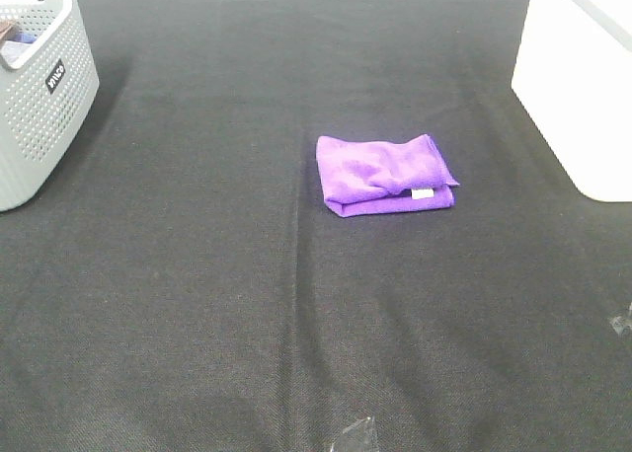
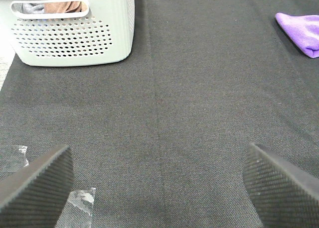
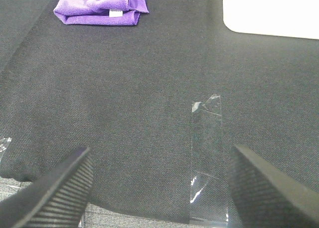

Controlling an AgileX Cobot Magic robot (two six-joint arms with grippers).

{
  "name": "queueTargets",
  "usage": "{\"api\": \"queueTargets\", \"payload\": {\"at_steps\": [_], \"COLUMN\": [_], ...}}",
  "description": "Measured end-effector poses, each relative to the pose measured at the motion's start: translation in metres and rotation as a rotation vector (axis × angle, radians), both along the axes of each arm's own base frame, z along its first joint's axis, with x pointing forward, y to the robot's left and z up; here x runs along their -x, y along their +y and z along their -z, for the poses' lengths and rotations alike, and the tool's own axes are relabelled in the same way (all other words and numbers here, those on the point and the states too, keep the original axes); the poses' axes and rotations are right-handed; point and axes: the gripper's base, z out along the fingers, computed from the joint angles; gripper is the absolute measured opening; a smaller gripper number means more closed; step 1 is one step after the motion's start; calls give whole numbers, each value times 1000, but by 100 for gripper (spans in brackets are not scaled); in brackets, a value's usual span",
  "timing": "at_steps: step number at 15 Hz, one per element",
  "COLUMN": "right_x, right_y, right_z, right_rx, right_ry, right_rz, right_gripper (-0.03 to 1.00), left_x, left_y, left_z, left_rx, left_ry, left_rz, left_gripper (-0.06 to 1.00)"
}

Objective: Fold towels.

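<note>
The left hand (image 2: 158,188) stands wide with nothing between its fingers, well above the dark counter (image 1: 197,304); a grey perforated basket (image 2: 75,36) sits ahead of it on one side. The purple towel (image 1: 385,174) lies folded on the counter, well ahead of both hands, untouched. The right hand (image 3: 159,188) also stands wide and holds nothing, with a strip of clear tape (image 3: 207,153) just ahead of it and a white box (image 1: 583,77) farther off.

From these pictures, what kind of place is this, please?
Probably a test bench set up for laundry folding, not a real home. A black cloth covers the table, one purple towel lies folded in the middle, a grey perforated basket holding fabric stands at one corner, and clear tape marks the cloth.
</note>
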Motion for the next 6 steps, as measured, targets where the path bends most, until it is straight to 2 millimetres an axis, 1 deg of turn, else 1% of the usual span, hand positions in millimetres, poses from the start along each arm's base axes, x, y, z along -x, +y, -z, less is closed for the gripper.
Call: {"api": "queueTargets", "payload": {"at_steps": [6], "right_x": [0], "right_y": [0], "right_z": [0], "right_rx": [0], "right_ry": [0], "right_rz": [0], "right_gripper": [72], "left_x": [0], "left_y": [0], "left_z": [0], "left_rx": [0], "left_ry": [0], "left_rz": [0], "left_gripper": [85]}}
